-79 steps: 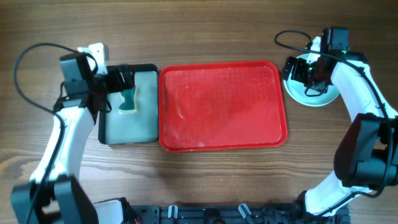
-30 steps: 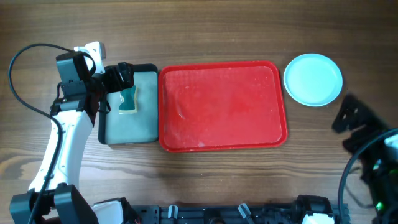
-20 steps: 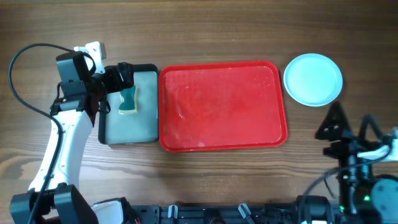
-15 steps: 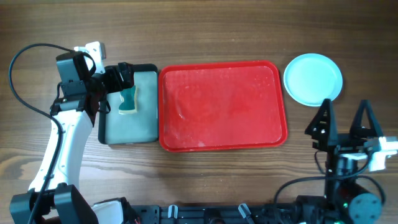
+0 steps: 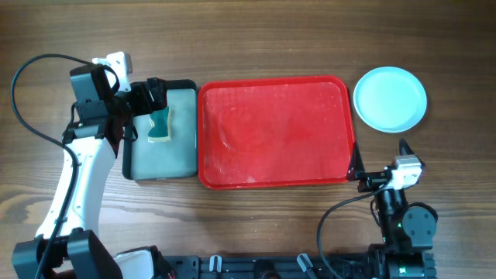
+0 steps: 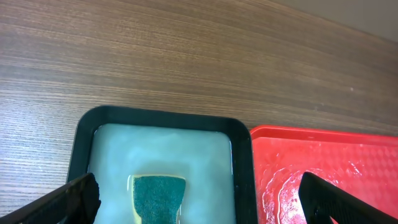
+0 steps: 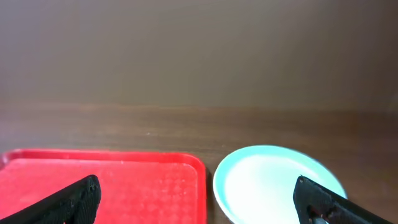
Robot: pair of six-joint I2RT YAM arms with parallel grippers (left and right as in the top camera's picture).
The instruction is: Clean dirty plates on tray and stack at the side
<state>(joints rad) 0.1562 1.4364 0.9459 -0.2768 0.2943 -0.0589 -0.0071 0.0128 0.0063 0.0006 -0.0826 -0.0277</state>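
The red tray [image 5: 275,167] lies mid-table, wet and with no plates on it. A pale turquoise plate [image 5: 390,98] sits on the table just right of the tray's far corner. I cannot tell whether other plates lie under it, and no white plate shows. My right gripper [image 5: 378,153] is open and empty, raised near the tray's front right corner. Its wrist view shows the plate [image 7: 273,180] and the tray [image 7: 106,186] between its fingers [image 7: 199,205]. My left gripper [image 5: 153,99] is open and empty above a green sponge [image 6: 159,196].
A black-rimmed tray [image 5: 129,147] with pale water stands left of the red tray, with the sponge [image 5: 160,128] lying in it. The left wrist view shows its rim [image 6: 242,168] against the red tray [image 6: 329,174]. Cables loop at the left and at the front right.
My right arm left the turquoise plate at the far right and drew back to near the red tray's front right corner, fingers open. The left arm shifted only slightly.
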